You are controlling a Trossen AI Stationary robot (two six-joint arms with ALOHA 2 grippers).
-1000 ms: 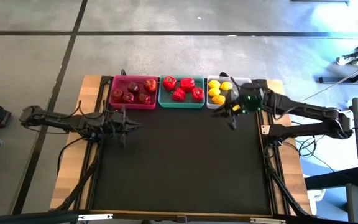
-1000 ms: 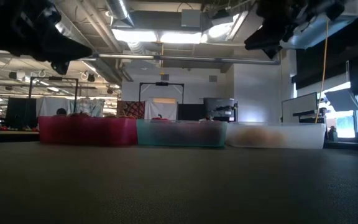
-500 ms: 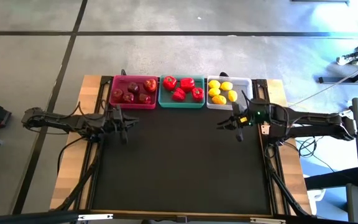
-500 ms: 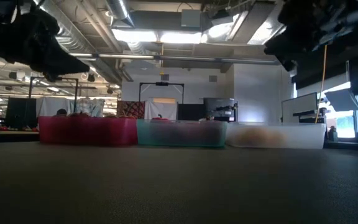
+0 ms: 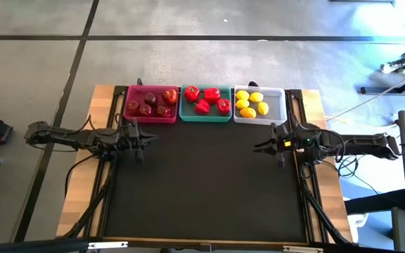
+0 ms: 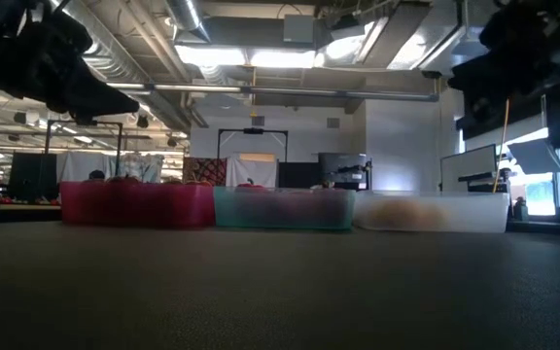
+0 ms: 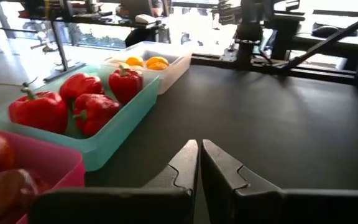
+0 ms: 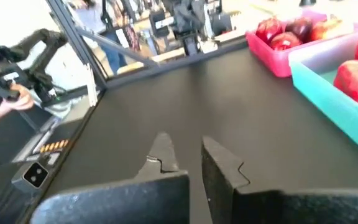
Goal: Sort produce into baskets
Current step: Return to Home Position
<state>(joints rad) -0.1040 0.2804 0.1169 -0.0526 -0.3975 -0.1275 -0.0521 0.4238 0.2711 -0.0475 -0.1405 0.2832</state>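
High view has the right gripper (image 5: pixel 267 147) drawn back from the white basket (image 5: pixel 277 105) to the right edge of the black mat (image 5: pixel 202 190); a second ago it hung at that basket's rim. Its fingers stand slightly parted, holding nothing. The left gripper (image 5: pixel 142 140) waits near the mat's left edge, pinched closed and empty, barely shifted. That retreat reads as the sorting being finished: no produce lies loose on the mat. Lemons (image 5: pixel 249 104), yellow ovals, fill the white basket's left half. Glossy, lumpy peppers (image 5: pixel 206 100) sit in the teal basket (image 5: pixel 205 118). Dark apples (image 5: pixel 150 105) crowd the pink basket (image 5: pixel 152 121).
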